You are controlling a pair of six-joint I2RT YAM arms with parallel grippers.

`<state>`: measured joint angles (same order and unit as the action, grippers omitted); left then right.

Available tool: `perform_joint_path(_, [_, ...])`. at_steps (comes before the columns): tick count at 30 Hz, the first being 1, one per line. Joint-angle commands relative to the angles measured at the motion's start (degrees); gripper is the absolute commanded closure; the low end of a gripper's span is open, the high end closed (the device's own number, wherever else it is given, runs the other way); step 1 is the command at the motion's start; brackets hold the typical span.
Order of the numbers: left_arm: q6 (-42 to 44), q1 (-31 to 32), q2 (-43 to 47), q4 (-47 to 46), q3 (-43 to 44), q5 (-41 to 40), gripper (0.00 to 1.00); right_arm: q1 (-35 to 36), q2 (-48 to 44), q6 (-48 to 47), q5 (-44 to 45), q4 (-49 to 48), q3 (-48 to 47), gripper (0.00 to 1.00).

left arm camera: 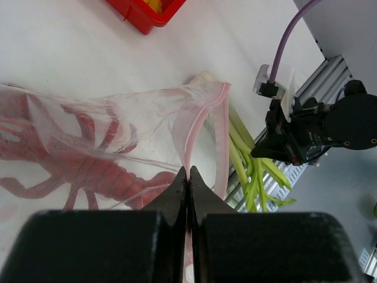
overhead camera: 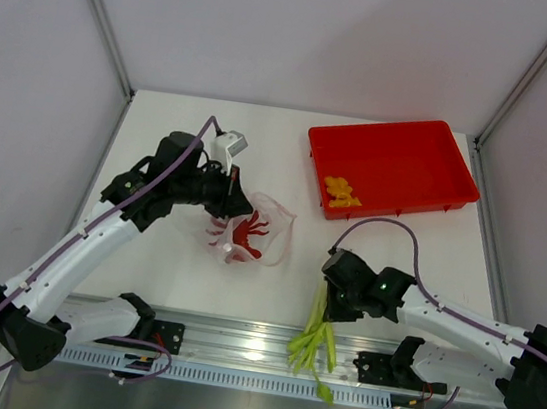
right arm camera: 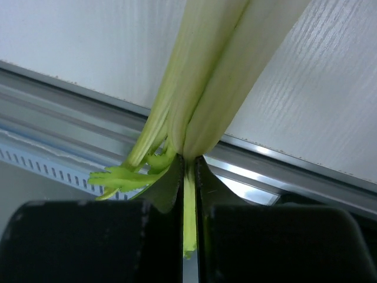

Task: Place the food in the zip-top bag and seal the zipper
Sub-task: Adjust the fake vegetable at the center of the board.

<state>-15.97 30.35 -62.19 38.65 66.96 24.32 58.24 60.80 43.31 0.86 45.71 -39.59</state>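
The clear zip-top bag (overhead camera: 260,231) hangs at the table's middle with the dark red spiky piece (overhead camera: 247,231) inside. My left gripper (overhead camera: 227,190) is shut on the bag's pinkish zipper rim (left arm camera: 189,138) and holds the mouth up; the red piece (left arm camera: 88,171) shows through the plastic. My right gripper (overhead camera: 334,295) is shut on the pale-green stalk (overhead camera: 314,339), whose leafy end lies over the front rail. In the right wrist view the stalk (right arm camera: 203,88) runs between the fingers. The yellow-orange pieces (overhead camera: 341,191) lie in the red tray.
The red tray (overhead camera: 400,161) stands at the back right, its corner also in the left wrist view (left arm camera: 141,15). A metal rail (overhead camera: 235,346) runs along the table's near edge. White walls enclose the sides and back.
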Motion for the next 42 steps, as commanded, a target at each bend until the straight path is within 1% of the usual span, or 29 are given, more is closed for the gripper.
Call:
perform_joint_path(1, [-0.5,-0.4,1.3,-2.0,0.5,1.3,1.00,0.4,1.7,3.8,1.6,-5.7,1.6,0.94])
perform_joint_path(2, [-0.5,-0.5,1.4,-2.2,0.5,1.3,0.99,0.6,2.2,4.0,1.8,-5.8,1.9,0.78])
perform_joint_path(3, [-0.6,-0.5,1.2,-2.3,0.5,1.6,0.99,0.8,2.6,4.4,2.9,-5.7,2.0,0.72])
perform_joint_path(4, [-0.6,-0.5,1.1,-2.4,0.5,1.7,0.99,1.1,3.0,4.6,3.4,-5.5,2.2,0.68])
perform_joint_path(6, [-0.7,-0.5,0.6,-2.9,0.5,2.3,0.99,1.3,3.8,5.0,4.8,-5.2,2.2,0.50])
perform_joint_path(7, [-0.9,-0.4,0.3,-3.1,0.5,2.8,0.99,1.3,4.0,5.3,5.2,-5.2,2.2,0.43])
perform_joint_path(8, [-0.9,-0.4,0.0,-3.3,0.5,2.9,1.00,1.4,4.4,5.6,5.3,-5.3,2.2,0.30])
perform_joint_path(11, [-1.1,-0.4,-0.6,-3.7,0.4,3.6,0.99,1.6,5.0,6.6,5.3,-7.6,2.6,0.19])
perform_joint_path(15, [-0.6,-0.5,-0.9,-3.5,0.2,3.7,1.00,2.3,9.8,8.4,5.8,-10.8,2.3,0.18])
perform_joint_path(19, [0.1,-0.5,-1.0,-3.1,0.1,3.1,0.99,5.9,16.4,11.4,9.8,-9.3,-0.2,0.24])
perform_joint_path(22, [0.8,-0.5,-1.3,-2.9,0.0,2.9,0.99,8.5,21.4,14.2,14.2,-6.4,-2.9,0.32])
perform_joint_path(23, [0.8,-0.5,-1.3,-2.8,0.0,2.5,0.99,10.3,22.3,15.4,16.3,-5.8,-3.3,0.40])
perform_joint_path(24, [1.0,-0.5,-1.1,-2.8,-0.2,2.4,0.99,11.1,22.8,15.8,16.7,-5.7,-3.6,0.46])
perform_joint_path(25, [1.0,-0.5,-0.9,-2.9,-0.7,2.3,0.99,11.9,23.0,16.3,17.0,-5.9,-3.5,0.62])
perform_joint_path(26, [1.1,-0.5,-0.7,-2.9,-0.6,2.3,0.99,12.2,22.8,16.8,17.1,-6.2,-3.1,0.70])
perform_joint_path(27, [1.2,-0.6,-0.6,-3.0,-0.9,2.3,0.99,12.2,22.4,17.5,17.2,-6.9,-2.9,0.75])
perform_joint_path(28, [1.3,-0.5,-0.5,-3.0,-1.4,2.2,0.99,12.4,20.7,17.6,17.2,-7.2,-2.1,0.81])
perform_joint_path(29, [1.5,-0.5,-0.4,-3.0,-1.4,2.2,0.99,12.4,19.6,17.5,17.3,-7.3,-1.9,0.84])
perform_joint_path(30, [1.6,-0.5,-0.3,-3.0,-1.5,2.1,0.99,12.4,18.3,16.6,17.9,-7.0,-1.8,0.89])
perform_joint_path(31, [1.7,-0.5,-0.2,-2.8,-1.7,2.0,0.99,12.5,17.1,15.8,18.3,-6.7,-2.0,0.96])
perform_joint_path(32, [1.8,-0.5,-0.3,-2.6,-1.6,1.9,0.99,12.4,13.9,14.7,18.5,-6.2,-2.4,0.99])
perform_joint_path(33, [1.9,-0.5,-0.3,-2.5,-1.7,1.8,0.99,12.3,12.3,11.3,17.9,-5.8,-2.8,1.00])
perform_joint_path(34, [2.0,-0.5,-0.5,-2.5,-1.6,1.8,0.99,12.1,10.7,9.4,17.2,-5.4,-3.2,1.00])
perform_joint_path(35, [2.1,-0.5,-0.5,-2.5,-1.4,1.8,0.99,11.7,7.1,7.5,15.8,-4.9,-4.1,1.00])
perform_joint_path(36, [2.0,-0.5,-0.6,-2.4,-1.3,1.6,0.99,10.6,5.2,3.8,11.5,-5.0,-4.3,1.00])
perform_joint_path(37, [2.0,-0.5,-0.7,-2.4,-1.4,1.6,0.99,9.8,1.4,2.1,8.0,-5.9,-4.6,1.00])
perform_joint_path(38, [1.9,-0.5,-0.6,-2.5,-1.5,1.8,0.99,9.0,-0.4,0.5,4.0,-6.3,-5.0,1.00])
perform_joint_path(39, [1.8,-0.5,-0.7,-2.6,-1.5,2.0,0.99,8.3,-2.2,-0.6,-2.3,-6.4,-5.3,1.00])
perform_joint_path(42, [1.5,-0.5,-1.0,-3.0,-2.3,2.3,0.99,8.3,-7.0,-2.2,-8.9,-5.0,-6.8,1.00])
